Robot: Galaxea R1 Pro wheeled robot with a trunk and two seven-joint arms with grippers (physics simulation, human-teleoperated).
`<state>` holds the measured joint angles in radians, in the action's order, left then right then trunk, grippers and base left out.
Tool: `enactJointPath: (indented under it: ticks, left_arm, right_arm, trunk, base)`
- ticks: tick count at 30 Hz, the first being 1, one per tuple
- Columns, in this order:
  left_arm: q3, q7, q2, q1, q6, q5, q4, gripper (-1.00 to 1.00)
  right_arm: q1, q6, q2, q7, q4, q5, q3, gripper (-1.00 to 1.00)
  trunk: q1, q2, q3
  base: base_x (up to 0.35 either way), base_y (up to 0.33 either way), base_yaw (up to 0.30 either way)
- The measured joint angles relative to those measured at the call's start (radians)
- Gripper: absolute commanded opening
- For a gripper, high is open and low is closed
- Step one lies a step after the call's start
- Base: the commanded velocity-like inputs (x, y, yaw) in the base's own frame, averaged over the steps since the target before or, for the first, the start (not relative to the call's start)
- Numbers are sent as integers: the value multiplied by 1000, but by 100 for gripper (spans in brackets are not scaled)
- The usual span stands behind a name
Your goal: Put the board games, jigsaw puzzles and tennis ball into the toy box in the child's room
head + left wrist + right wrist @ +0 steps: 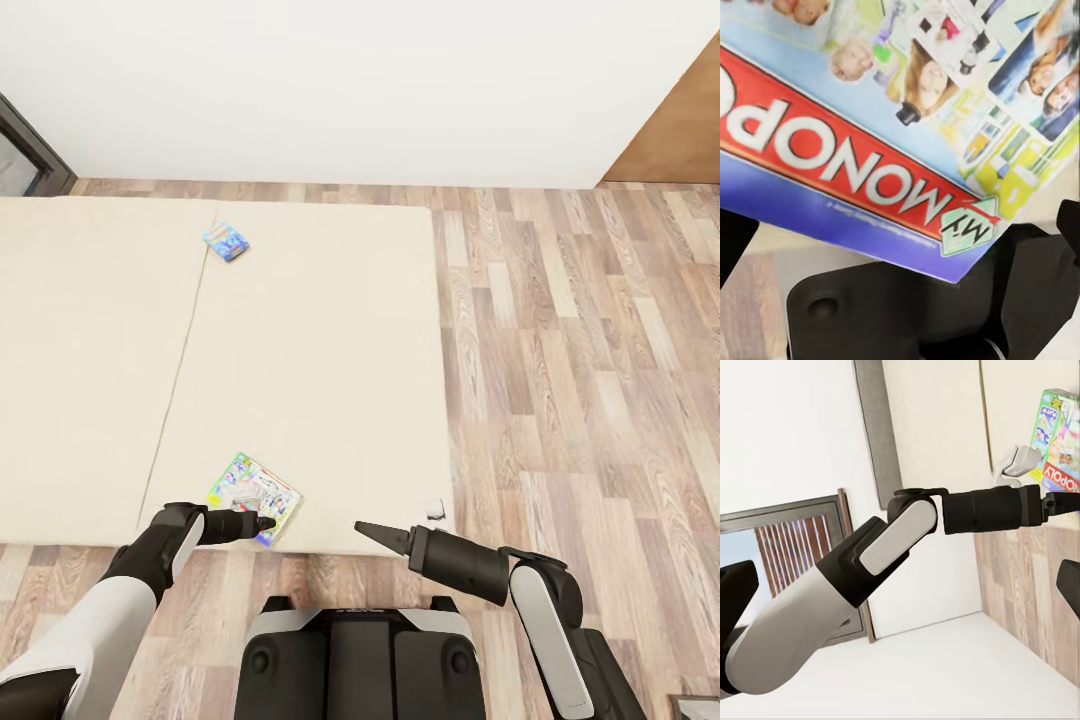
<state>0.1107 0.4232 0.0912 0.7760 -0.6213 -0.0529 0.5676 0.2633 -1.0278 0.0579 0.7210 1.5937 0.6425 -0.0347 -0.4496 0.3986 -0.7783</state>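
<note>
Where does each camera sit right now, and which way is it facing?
Head view: on the head, looking down over the bed; both arms and the base show, the left gripper at the near board game, the right gripper beside it.
Left wrist view: near the left jaws, close on the Monopoly lid; dark gripper parts show.
Right wrist view: faces sideways across the robot at the left arm.
Shared: all three show that game.

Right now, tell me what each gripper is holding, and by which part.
The left gripper is at the near edge of the Monopoly board game on the bed; a closed grip cannot be confirmed. The right gripper holds nothing.
</note>
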Motion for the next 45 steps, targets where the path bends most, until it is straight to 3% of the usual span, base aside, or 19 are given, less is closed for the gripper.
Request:
enactJointPath:
  ticks: [45]
  left_arm:
    - [-1,-1,-1,0,13,0,0,100]
  right_arm:
    - [0,0,0,0,0,0,0,100]
  trunk:
    - [0,0,0]
  base:
    - [19,-72,0]
